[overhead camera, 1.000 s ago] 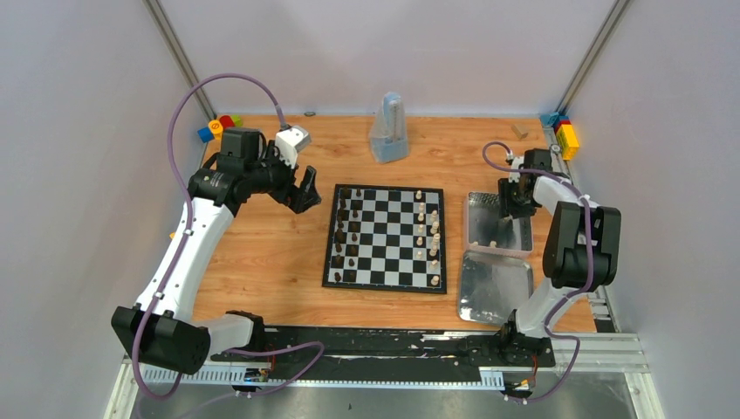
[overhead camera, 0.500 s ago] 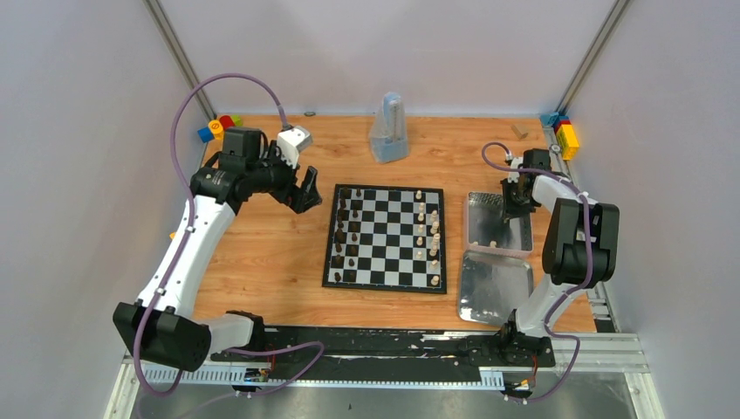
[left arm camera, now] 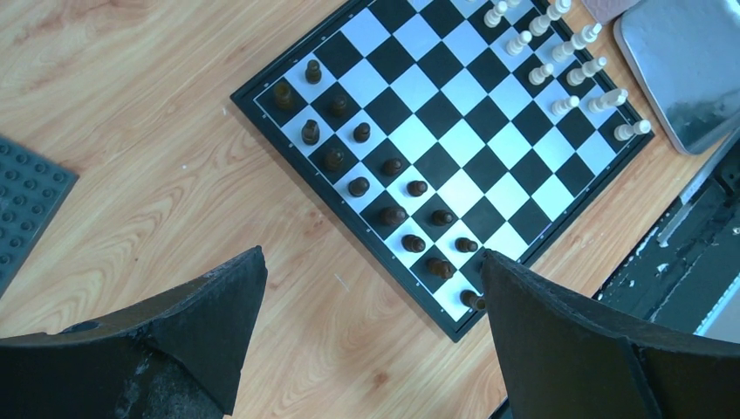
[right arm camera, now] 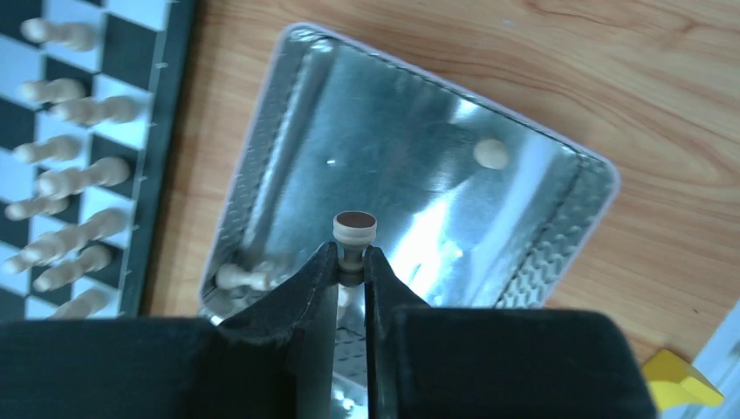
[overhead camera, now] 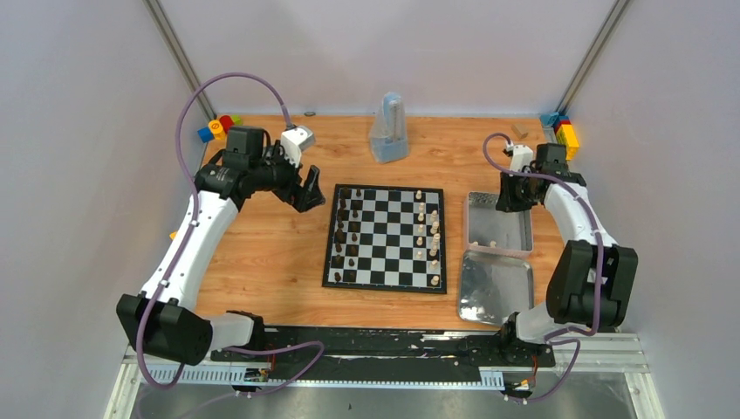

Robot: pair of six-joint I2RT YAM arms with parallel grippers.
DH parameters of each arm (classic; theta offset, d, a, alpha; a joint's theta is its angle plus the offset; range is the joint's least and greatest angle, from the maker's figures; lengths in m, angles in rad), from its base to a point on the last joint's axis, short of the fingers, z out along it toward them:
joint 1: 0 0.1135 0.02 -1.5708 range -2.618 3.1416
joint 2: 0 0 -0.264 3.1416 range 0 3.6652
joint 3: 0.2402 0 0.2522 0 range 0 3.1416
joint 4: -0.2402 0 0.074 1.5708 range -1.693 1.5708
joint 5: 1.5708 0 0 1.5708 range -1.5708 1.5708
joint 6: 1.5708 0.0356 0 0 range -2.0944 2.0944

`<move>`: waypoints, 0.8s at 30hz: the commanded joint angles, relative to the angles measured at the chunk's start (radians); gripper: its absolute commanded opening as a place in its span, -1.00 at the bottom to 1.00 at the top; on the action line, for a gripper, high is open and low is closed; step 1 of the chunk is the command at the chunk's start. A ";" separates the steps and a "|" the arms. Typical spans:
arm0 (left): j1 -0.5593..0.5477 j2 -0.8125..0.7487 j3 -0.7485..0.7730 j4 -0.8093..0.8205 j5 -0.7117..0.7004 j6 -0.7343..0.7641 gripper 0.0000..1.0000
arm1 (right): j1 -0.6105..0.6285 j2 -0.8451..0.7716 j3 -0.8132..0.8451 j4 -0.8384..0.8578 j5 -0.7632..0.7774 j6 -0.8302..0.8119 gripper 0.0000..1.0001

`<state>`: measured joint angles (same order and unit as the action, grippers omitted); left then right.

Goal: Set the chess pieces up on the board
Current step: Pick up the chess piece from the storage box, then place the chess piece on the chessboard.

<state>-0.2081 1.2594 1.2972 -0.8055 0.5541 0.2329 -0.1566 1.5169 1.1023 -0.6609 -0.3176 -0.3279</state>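
- Board (overhead camera: 385,237) lies flat in the middle of the wooden surface (overhead camera: 262,262). Its middle files are bare.
- Dark pieces (left arm camera: 392,215) stand upright in two lines along the board's left edge.
- Pale pieces (left arm camera: 565,106) stand in two looser lines along the board's right edge.
- Right arm (overhead camera: 572,205) reaches over the far metal tray (overhead camera: 515,229), which sits just right of the board.
- Right jaws are pinching one pale piece (right arm camera: 353,231) at its narrow waist. Its round base, with a dark disc, faces the wrist camera.
- The pinched piece hangs above the tray floor, not touching it, as far as the wrist view shows.
- At least three more pale pieces are in that tray. One (right arm camera: 240,278) lies on its side at the edge nearest the board. Another (right arm camera: 491,154) is near the opposite wall; I cannot tell if it is upright.
- A second metal tray (overhead camera: 496,288) lies just right of the board's near right corner, touching or almost touching the first.
- Left arm (overhead camera: 196,236) bends in from the left. Left jaws are spread wide and hold nothing, hovering off the board's far left corner.
- In the left wrist view the board shows between the two spread fingers (left arm camera: 558,349).
- Dark grey studded plate (left arm camera: 26,209) lies on the surface left of the board.
- A pale grey pyramid-shaped thing (overhead camera: 388,131) stands beyond the board's far edge.
- Toy blocks (overhead camera: 218,127) sit well beyond the board's far left corner.
- More blocks (overhead camera: 565,133) sit well beyond its far right.
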 commanded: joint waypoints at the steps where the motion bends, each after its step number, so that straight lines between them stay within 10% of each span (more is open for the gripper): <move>1: 0.006 0.012 0.024 0.054 0.069 -0.001 1.00 | 0.060 -0.057 0.058 -0.130 -0.204 -0.088 -1.00; 15: 0.091 -0.127 0.004 0.029 -0.118 -0.054 1.00 | 0.842 0.209 0.484 -0.545 0.141 -0.236 -0.92; 24: 0.251 -0.241 0.007 -0.064 -0.136 -0.019 1.00 | 1.030 0.543 0.721 -0.811 0.312 -0.336 -0.87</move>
<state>0.0063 1.0466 1.2957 -0.8249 0.4282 0.2047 0.8349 1.9808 1.7378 -1.2942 -0.1253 -0.5941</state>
